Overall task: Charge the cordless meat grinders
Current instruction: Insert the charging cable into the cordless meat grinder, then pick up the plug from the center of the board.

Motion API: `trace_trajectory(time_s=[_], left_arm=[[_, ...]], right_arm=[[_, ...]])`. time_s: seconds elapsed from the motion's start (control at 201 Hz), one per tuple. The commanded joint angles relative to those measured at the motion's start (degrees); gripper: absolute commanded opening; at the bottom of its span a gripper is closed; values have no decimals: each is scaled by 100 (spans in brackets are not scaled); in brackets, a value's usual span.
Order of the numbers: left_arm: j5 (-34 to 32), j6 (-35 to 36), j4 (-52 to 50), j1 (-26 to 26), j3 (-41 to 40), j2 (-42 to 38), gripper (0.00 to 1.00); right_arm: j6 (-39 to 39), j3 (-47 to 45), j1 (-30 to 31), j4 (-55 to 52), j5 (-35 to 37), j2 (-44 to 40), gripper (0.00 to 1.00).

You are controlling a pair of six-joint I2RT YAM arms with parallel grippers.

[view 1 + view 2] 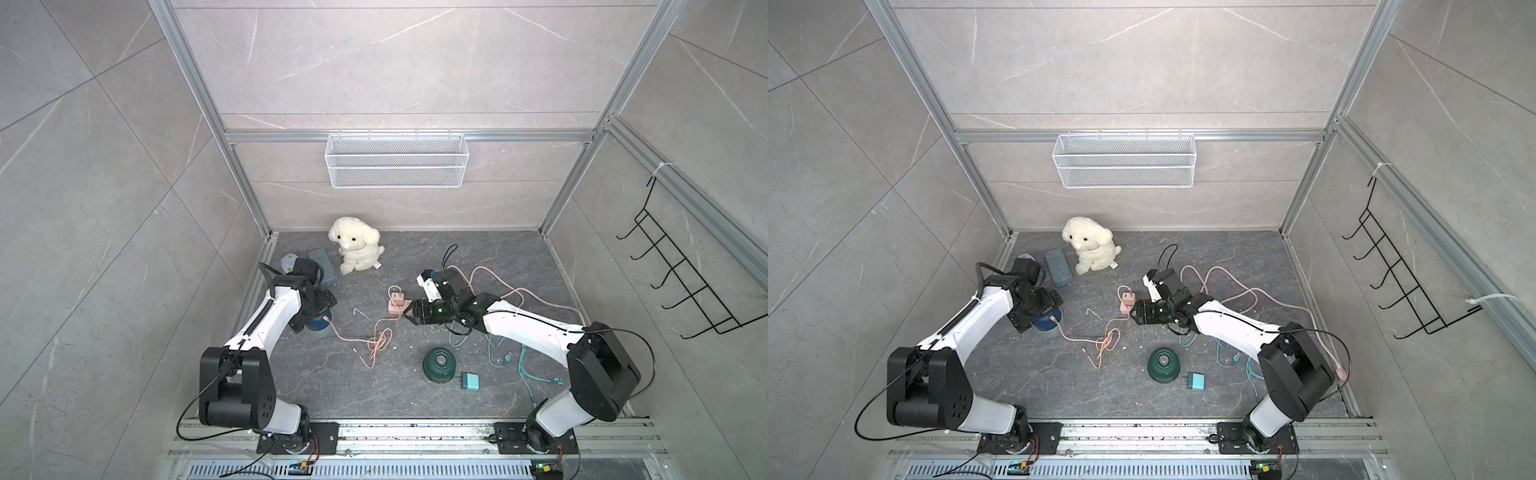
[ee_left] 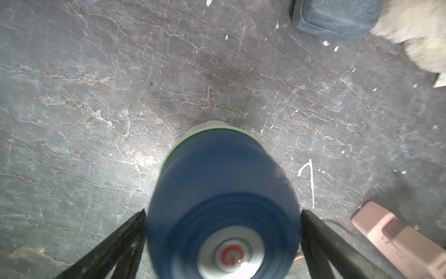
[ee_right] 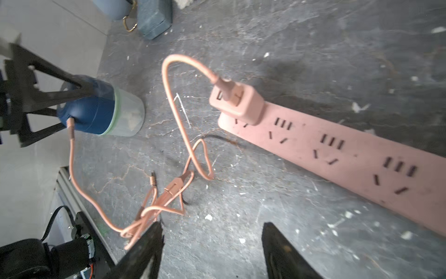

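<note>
My left end effector straddles the navy grinder on the bench, with the pink cable plugged in. Whether it grips, I cannot tell. My right end effector hangs released, and the green grinder sits uncabled nearby.

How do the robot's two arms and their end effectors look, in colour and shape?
The left arm and right arm have white links, black joint housings and thin black cables looping outside. The left end effector and right end effector have black tapering fingers.
</note>
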Motion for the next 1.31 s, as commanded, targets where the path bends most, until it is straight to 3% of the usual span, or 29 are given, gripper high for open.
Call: trace_trajectory(time_s=[0.0, 0.174, 0.289, 0.389, 0.518, 0.608, 0.752, 0.897, 1.3], left_arm=[[401, 480, 250, 166, 161, -293, 99], [366, 781, -262, 384, 474, -255, 100], [-441, 1126, -908, 503, 840, -398, 100], [-700, 1461, -964, 585, 1159, -746, 100], [-365, 1550, -775, 547, 1623, -912, 99], [41, 1384, -384, 231, 1603, -861, 99], [222, 1116, 135, -874, 1607, -374, 99], [570, 996, 587, -1592, 1550, 48, 98], [1162, 1030, 1108, -1709, 809, -139, 98]], right_arm=[[-372, 373, -49, -925, 590, -232, 73], [-419, 474, -202, -1334, 945, -335, 80], [-452, 568, -348, -1705, 1285, -463, 82], [-522, 687, -545, -2117, 1627, -512, 83], [-512, 783, -772, -2554, 1817, -595, 83], [-280, 698, -778, -2859, 1899, -750, 83], [543, 135, -785, -3193, 1847, -1272, 83], [1293, -513, -444, -3620, 2114, -1753, 83], [3319, -1826, 1050, -3520, 2353, -2014, 81]])
